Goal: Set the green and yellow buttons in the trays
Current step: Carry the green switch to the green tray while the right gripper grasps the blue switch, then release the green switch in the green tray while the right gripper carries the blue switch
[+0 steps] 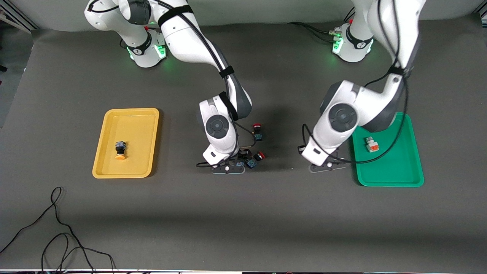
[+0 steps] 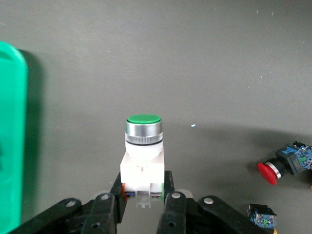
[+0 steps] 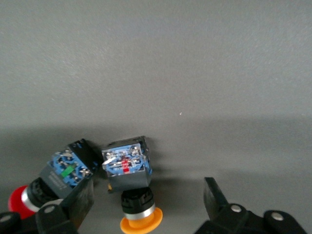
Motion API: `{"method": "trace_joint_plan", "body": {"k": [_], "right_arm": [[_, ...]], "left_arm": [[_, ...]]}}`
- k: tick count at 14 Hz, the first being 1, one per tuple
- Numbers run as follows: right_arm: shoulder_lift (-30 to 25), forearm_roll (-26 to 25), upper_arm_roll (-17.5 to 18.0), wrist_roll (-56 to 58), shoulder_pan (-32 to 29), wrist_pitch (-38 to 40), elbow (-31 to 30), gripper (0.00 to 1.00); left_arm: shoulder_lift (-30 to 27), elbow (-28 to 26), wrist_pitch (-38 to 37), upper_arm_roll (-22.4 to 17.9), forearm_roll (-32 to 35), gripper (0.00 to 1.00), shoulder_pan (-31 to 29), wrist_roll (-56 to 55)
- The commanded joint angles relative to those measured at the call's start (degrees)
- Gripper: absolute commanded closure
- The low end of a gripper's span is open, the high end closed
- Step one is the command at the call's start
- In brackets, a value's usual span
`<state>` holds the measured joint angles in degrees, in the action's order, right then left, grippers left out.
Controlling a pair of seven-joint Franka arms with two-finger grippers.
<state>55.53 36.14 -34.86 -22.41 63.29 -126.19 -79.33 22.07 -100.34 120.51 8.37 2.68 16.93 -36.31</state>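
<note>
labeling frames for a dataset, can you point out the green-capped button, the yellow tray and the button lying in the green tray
green-capped button (image 2: 143, 119), left wrist view, on its round green cap
yellow tray (image 1: 144, 112), front view, on its rim nearest the robots
white button in the green tray (image 1: 371, 144), front view, on its blocky body

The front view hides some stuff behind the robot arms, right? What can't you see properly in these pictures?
- Green-capped button: the left arm covers it in the front view; only the left wrist view shows the left gripper shut on it.
- Yellow-capped button: hidden under the right arm in the front view; in the right wrist view, the open right gripper is cut off by the edge.
- White button in the green tray: too small to see details.
</note>
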Motion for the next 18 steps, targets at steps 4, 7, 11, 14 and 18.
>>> {"method": "trace_joint_plan", "body": {"k": [4,7,11,14,18], "right_arm": [[3.2,0.1,0.9,-0.9,-0.3,-3.6,1.8,0.9],[3.3,-0.1,0.9,-0.2,-0.5,-3.6,1.7,1.0],[3.2,-0.9,0.9,-0.1,-0.7,-3.6,1.7,1.0],[2.3,-0.7,0.5,0.0,-1.1,-3.5,1.4,1.0],[-4.0,-0.8,-2.2,2.0,-3.8,2.1,0.9,1.0]], "left_arm": [[-7.2,-1.1,-13.2,-0.2,-4.1,0.84,-13.1,16.7],[-9.1,-3.5,-14.7,-0.3,-3.0,0.84,-24.6,30.5],[-8.5,-10.1,-6.2,-0.4,2.9,0.84,-32.3,39.0],[-8.4,-20.9,7.1,-0.5,5.3,0.84,-33.7,41.6],[-5.2,-29.6,21.3,-0.5,5.5,0.84,-36.0,41.8]]}}
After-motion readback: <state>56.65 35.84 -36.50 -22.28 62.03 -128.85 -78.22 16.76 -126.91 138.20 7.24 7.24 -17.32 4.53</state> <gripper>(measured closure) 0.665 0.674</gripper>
